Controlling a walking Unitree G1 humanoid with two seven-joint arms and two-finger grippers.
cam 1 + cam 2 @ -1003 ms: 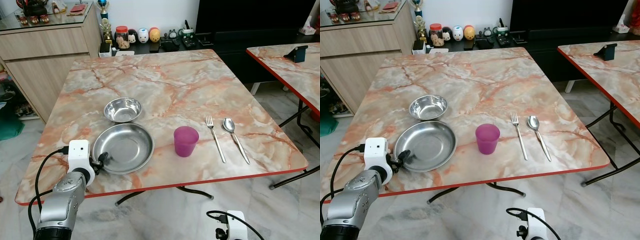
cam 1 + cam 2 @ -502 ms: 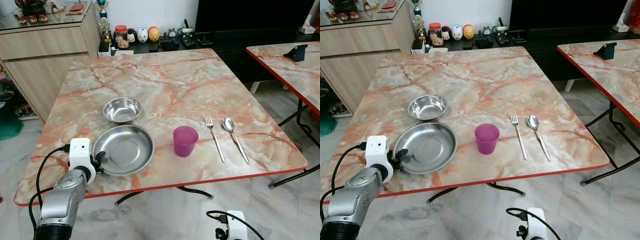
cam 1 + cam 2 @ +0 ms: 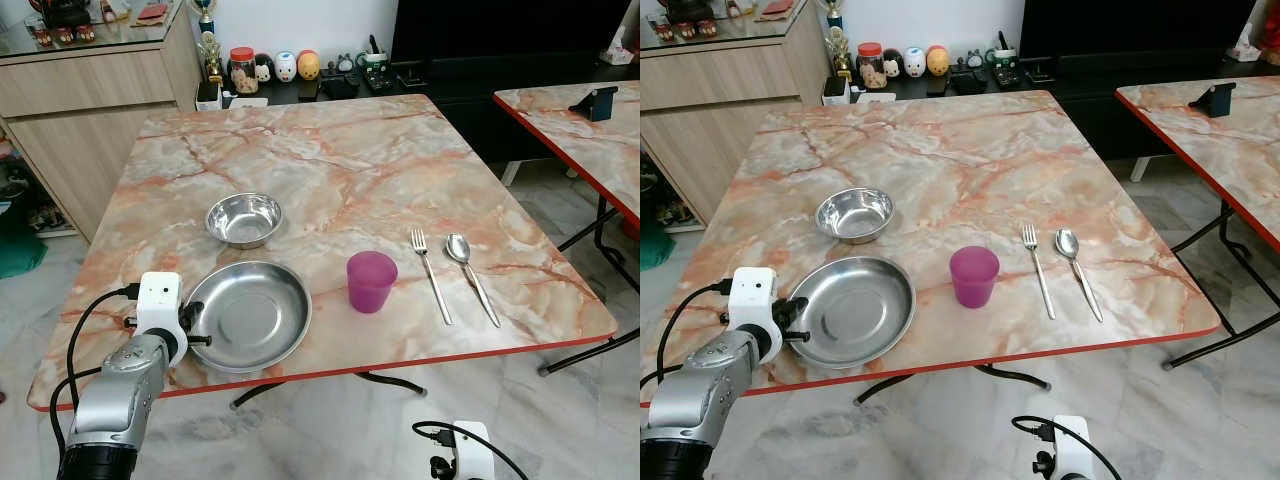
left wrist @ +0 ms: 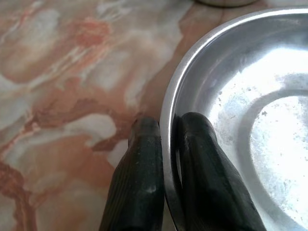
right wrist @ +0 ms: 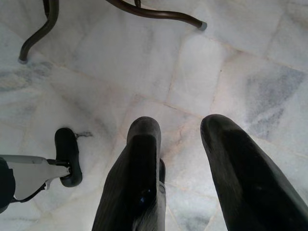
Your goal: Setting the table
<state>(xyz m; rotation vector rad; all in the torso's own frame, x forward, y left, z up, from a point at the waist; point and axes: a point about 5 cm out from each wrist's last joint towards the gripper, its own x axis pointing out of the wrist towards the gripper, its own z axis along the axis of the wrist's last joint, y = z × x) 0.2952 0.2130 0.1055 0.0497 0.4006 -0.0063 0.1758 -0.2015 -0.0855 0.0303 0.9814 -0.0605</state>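
Note:
A large steel plate (image 3: 250, 315) lies near the front left of the marbled table (image 3: 330, 160). My left gripper (image 3: 190, 328) is shut on the plate's left rim; the left wrist view has one finger (image 4: 139, 183) outside the rim and the other inside the plate (image 4: 250, 125). A small steel bowl (image 3: 244, 219) sits just behind the plate. To the plate's right stand a purple cup (image 3: 371, 281), then a fork (image 3: 430, 274) and a spoon (image 3: 470, 275) lying side by side. My right gripper (image 5: 185, 144) hangs open below the table, over the floor.
A second marbled table (image 3: 590, 130) stands at the right with a gap between. A wooden sideboard (image 3: 90, 90) and a low shelf of jars and figurines (image 3: 270, 70) lie behind. The table's metal legs (image 5: 154, 12) stand on the tiled floor.
The plate, held by my left gripper, has slid a little toward the table's front edge, widening its gap from the bowl. The right arm hangs as before.

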